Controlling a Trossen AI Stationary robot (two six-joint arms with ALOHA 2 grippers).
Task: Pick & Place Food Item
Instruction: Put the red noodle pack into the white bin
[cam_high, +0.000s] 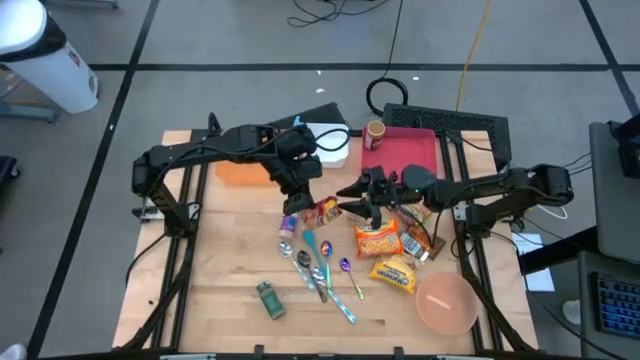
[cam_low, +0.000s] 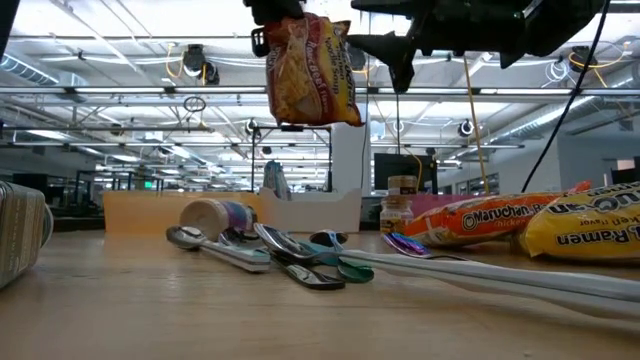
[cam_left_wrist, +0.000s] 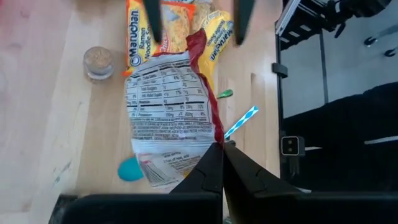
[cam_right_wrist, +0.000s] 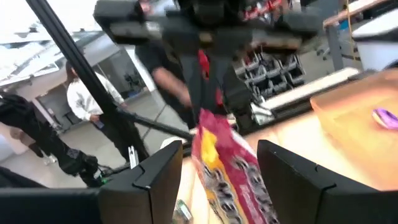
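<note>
At the near edge of the wooden table a small green item lies to the left and a pink bowl to the right. Farther in, near the middle, several spoons lie together, and to their right are an orange Maruchan packet and a yellow ramen packet. Above the spoons, the left gripper has its fingers pinched together on the top edge of a red and yellow noodle packet, which hangs in the air clear of the table. Just to its right the right gripper faces that packet with its fingers apart, one on each side of it and not clamping it. At the far side sit an orange container, a white box and a red tray.
</note>
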